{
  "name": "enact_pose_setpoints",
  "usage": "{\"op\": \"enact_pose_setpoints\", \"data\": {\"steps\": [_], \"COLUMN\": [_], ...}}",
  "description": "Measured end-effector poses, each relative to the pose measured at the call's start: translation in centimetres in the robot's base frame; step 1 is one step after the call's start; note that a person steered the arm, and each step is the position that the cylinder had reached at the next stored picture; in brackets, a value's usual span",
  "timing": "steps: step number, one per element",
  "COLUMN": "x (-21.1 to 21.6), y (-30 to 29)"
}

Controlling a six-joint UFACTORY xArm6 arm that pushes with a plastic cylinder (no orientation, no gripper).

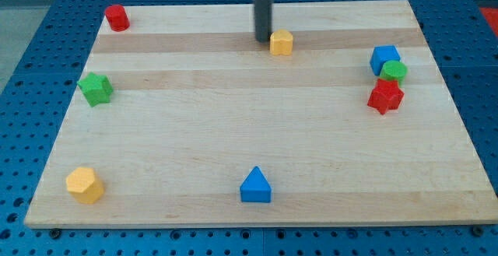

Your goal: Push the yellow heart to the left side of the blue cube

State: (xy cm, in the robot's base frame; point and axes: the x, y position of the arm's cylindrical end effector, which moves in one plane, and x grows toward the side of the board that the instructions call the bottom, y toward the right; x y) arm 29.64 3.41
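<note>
- The yellow heart (282, 43) sits near the view's top edge of the bench (257, 131), about midway across; its heart outline is hard to make out at this size.
- The blue cube (384, 57) lies well apart from it toward the view's right, touching or nearly touching a green block (394, 71), with a red block (385, 96) just below those two.
- My tip (263, 40) stands just beside the yellow heart on its left in the view, touching it or nearly so; I cannot tell which.
- The tool is a plain rod with nothing to open or close, so it grasps nothing and can only press against a block's side.
- I judge the heart to be light, rigid and smooth, likely to slide easily on the wood and to spin if pushed off centre.
- The best contact looks like the middle of its left face, pushing toward the view's right and slightly down.
- The heart should stop short of the cube's left face, since a late stop could knock the cube into the green block.
- Elsewhere lie a red cylinder (117, 17), a green star-like block (96, 89), a yellow hexagonal block (84, 184) and a blue triangle (255, 186).
</note>
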Motion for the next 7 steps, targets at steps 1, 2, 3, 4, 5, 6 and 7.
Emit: {"op": "enact_pose_setpoints", "data": {"steps": [1,2,3,4,5,6,7], "x": [2.1,2.7,2.4,2.3,5.4,6.5,6.5], "y": [5.6,6.6,4.9,0.9,0.8,5.0,9.7]}}
